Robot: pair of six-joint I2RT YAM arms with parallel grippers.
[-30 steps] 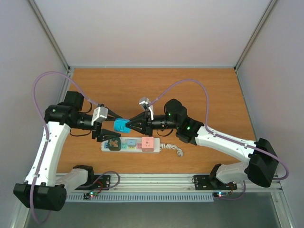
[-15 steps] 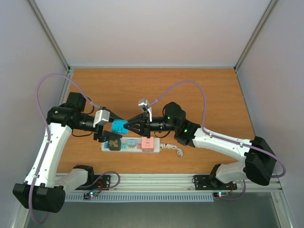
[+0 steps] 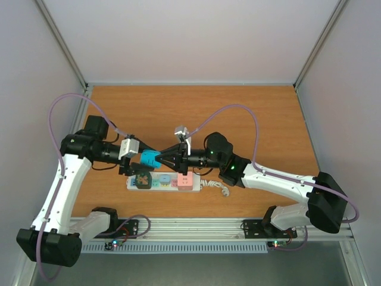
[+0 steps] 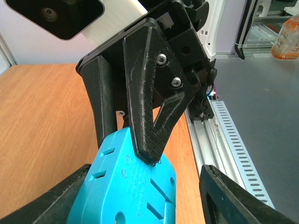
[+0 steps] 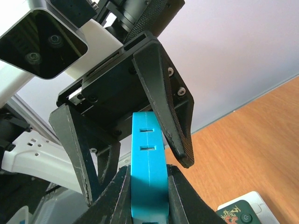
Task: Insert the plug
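Note:
A blue plug (image 3: 149, 159) is held in the air between both grippers, above the white power strip (image 3: 162, 180). My right gripper (image 3: 159, 159) is shut on the plug. In the right wrist view its two fingers press both flat sides of the plug (image 5: 148, 154). My left gripper (image 3: 141, 161) is open around the same plug. In the left wrist view the plug (image 4: 126, 186) lies between its spread fingers (image 4: 233, 196), with a gap on the right side. The right gripper's black finger (image 4: 152, 102) rests on the plug's face.
The strip carries a dark plug (image 3: 141, 179) at its left end and a pink plug (image 3: 184, 180) at its right. Its coiled white cable (image 3: 215, 186) lies to the right. A strip corner shows in the right wrist view (image 5: 243, 212). Grey walls surround the wooden table (image 3: 250, 119).
The right arm has pushed a little to the left, and the blue plug has shifted slightly left with it. The left arm has sunk slightly.

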